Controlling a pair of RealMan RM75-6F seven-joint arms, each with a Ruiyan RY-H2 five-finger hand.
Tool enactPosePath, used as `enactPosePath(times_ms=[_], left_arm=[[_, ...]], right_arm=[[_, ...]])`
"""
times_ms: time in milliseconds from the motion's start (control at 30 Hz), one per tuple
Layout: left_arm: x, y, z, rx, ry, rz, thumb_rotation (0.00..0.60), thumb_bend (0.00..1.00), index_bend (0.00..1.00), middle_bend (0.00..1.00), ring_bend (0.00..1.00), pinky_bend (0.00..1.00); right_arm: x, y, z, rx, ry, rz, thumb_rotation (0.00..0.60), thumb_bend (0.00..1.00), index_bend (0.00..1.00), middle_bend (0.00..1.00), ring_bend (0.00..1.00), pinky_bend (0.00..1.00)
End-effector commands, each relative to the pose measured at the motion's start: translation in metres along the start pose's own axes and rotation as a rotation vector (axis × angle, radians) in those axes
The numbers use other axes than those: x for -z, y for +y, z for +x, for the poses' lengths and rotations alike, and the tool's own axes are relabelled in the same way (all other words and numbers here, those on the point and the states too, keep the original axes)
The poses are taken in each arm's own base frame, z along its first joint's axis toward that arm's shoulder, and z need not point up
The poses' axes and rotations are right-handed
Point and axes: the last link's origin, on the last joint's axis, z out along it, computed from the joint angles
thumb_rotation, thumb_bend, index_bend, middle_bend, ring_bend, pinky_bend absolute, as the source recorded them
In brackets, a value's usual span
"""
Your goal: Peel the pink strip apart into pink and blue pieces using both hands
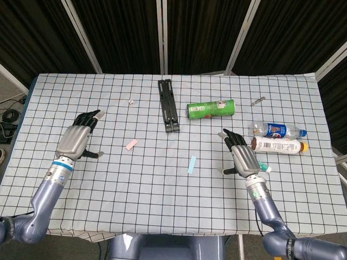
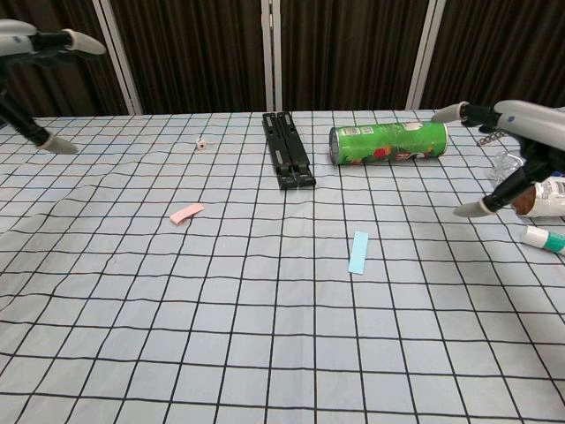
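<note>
Pink piece (image 1: pixel 132 144) flat on checked tablecloth (image 1: pixel 162 189), at 9 o'clock of blue piece (image 1: pixel 192 164), well apart. Left hand (image 1: pixel 76 141) above cloth at 9 o'clock of pink piece, fingers spread, holding nothing. Right hand (image 1: pixel 243 157) at 3 o'clock of blue piece, fingers likewise apart, empty. Green can (image 1: pixel 211 109) on its side at 12 o'clock; black bar (image 1: pixel 168 105) beside it; bottles (image 1: pixel 276 137) at right edge.

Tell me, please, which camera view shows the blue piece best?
The chest view: the blue piece appears large there, lying flat on the tablecloth, apart from both hands. The head view shows the same piece smaller, between the pink piece and the right hand.
</note>
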Motion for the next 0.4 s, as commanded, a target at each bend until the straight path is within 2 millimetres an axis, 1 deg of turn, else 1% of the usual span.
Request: enactPosePath(times_ms=[33, 100, 133, 200, 267, 333, 400], left_arm=[[0.046, -0.044, 0.011, -0.042, 0.085, 0.083, 0.6, 0.01, 0.0, 0.0, 0.0, 0.0], [0.065, -0.056, 0.012, -0.057, 0.116, 0.105, 0.6, 0.01, 0.0, 0.0, 0.0, 0.0], [0.076, -0.063, 0.012, -0.064, 0.134, 0.117, 0.6, 0.01, 0.0, 0.0, 0.0, 0.0], [0.097, -0.072, 0.01, -0.078, 0.154, 0.133, 0.6, 0.01, 0.0, 0.0, 0.0, 0.0], [0.108, -0.076, 0.007, -0.084, 0.157, 0.142, 0.6, 0.01, 0.0, 0.0, 0.0, 0.0], [0.127, -0.082, 0.001, -0.087, 0.15, 0.162, 0.6, 0.01, 0.0, 0.0, 0.0, 0.0], [0.139, -0.085, -0.003, -0.095, 0.148, 0.161, 0.6, 0.01, 0.0, 0.0, 0.0, 0.0]], right_arm=[[0.038, 0.04, 0.046, 0.21, 0.13, 0.12, 0.6, 0.0, 0.12, 0.01, 0.0, 0.0], [0.053, 0.051, 0.061, 0.298, 0.176, 0.156, 0.6, 0.0, 0.12, 0.02, 0.0, 0.0], [0.064, 0.058, 0.069, 0.347, 0.204, 0.166, 0.6, 0.0, 0.12, 0.02, 0.0, 0.0], [0.084, 0.068, 0.079, 0.391, 0.231, 0.152, 0.6, 0.0, 0.12, 0.01, 0.0, 0.0], [0.097, 0.074, 0.084, 0.405, 0.236, 0.129, 0.6, 0.0, 0.11, 0.0, 0.0, 0.0], [0.118, 0.084, 0.089, 0.426, 0.241, 0.077, 0.6, 0.0, 0.07, 0.0, 0.0, 0.0], [0.131, 0.091, 0.091, 0.428, 0.24, 0.037, 0.6, 0.0, 0.04, 0.0, 0.0, 0.0]])
